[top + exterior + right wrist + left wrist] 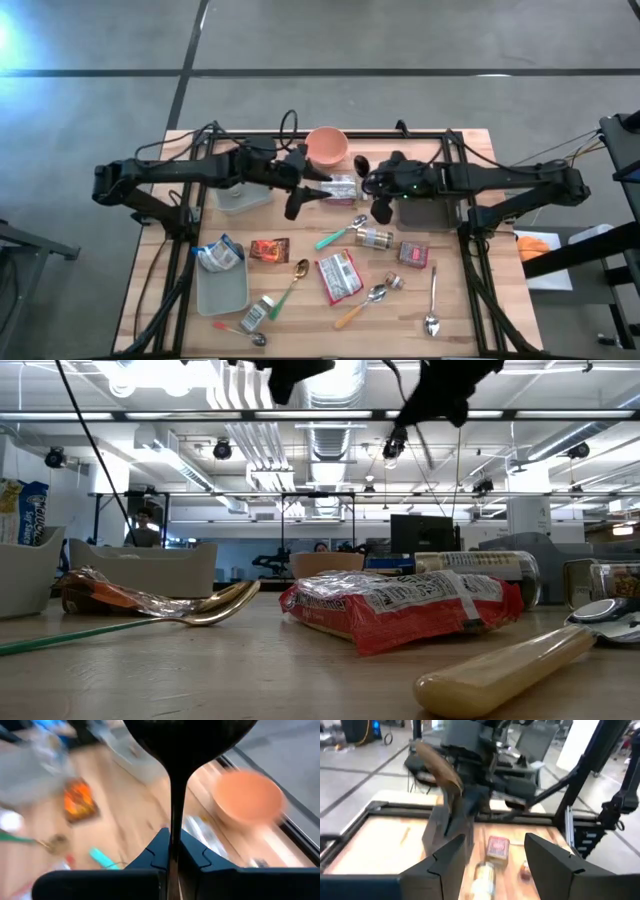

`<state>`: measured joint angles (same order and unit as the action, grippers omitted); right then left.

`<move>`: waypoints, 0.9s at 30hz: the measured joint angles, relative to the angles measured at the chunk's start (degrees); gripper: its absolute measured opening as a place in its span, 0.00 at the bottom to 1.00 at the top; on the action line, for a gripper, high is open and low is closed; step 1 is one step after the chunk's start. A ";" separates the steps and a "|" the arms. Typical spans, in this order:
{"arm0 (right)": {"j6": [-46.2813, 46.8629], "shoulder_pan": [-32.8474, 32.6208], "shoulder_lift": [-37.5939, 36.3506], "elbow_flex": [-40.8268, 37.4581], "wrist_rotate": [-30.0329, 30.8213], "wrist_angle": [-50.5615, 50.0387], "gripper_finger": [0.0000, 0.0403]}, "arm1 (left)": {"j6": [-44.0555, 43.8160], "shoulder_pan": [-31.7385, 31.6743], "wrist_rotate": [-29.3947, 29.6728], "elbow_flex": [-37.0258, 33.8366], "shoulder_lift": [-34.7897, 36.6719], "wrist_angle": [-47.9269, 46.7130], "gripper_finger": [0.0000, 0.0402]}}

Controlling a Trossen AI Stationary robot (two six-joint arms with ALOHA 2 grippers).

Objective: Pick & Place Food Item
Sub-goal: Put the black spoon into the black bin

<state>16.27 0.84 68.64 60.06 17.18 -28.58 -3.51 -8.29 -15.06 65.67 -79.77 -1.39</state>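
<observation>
Left end effector (492, 857) fingers apart, empty; right end effector (172, 847) together gripping black ladle (187, 740); bowl (326, 146) not only overhead.

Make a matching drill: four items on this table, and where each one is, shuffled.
Items:
1. pink bowl
2. grey tray
3. black spoon
4. silver spoon

Places (high view):
a. lower right of the table
b. between the right gripper's fingers
c. top edge, middle
d. lower left of the table

Pairs: 1-c, 2-d, 3-b, 4-a
</observation>
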 joint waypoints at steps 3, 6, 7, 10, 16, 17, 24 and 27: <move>3.41 -1.05 0.00 2.27 2.98 -9.26 0.02 | -1.35 0.11 0.37 -0.04 0.22 -3.13 0.51; 6.95 -2.08 0.00 3.55 4.61 -16.44 0.02 | -2.36 0.04 0.58 -0.11 0.23 -5.49 0.51; 8.14 -2.40 0.00 3.86 5.19 -18.76 0.02 | -2.40 -0.02 0.58 -0.11 0.25 -6.13 0.51; 11.49 -3.15 0.00 4.54 6.92 -25.20 0.02 | -2.54 0.00 0.73 -0.43 0.22 -7.22 0.52; 17.30 -3.32 0.00 2.11 7.03 -35.84 0.02 | -2.56 0.04 0.73 -0.44 0.22 -9.26 0.51; 18.13 -3.32 0.00 1.32 7.05 -37.34 0.02 | -2.56 0.02 0.73 -0.44 0.22 -9.45 0.51; 24.02 -3.32 0.00 -4.04 7.01 -43.62 0.02 | -2.53 0.04 0.71 -0.44 0.22 -10.26 0.51; 24.82 -3.33 0.00 -6.02 7.02 -44.81 0.02 | -2.51 0.04 0.71 -0.44 0.22 -10.31 0.51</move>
<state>41.08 -2.49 68.64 54.04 24.20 -73.40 -6.02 -8.25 -14.35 65.23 -79.55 -11.70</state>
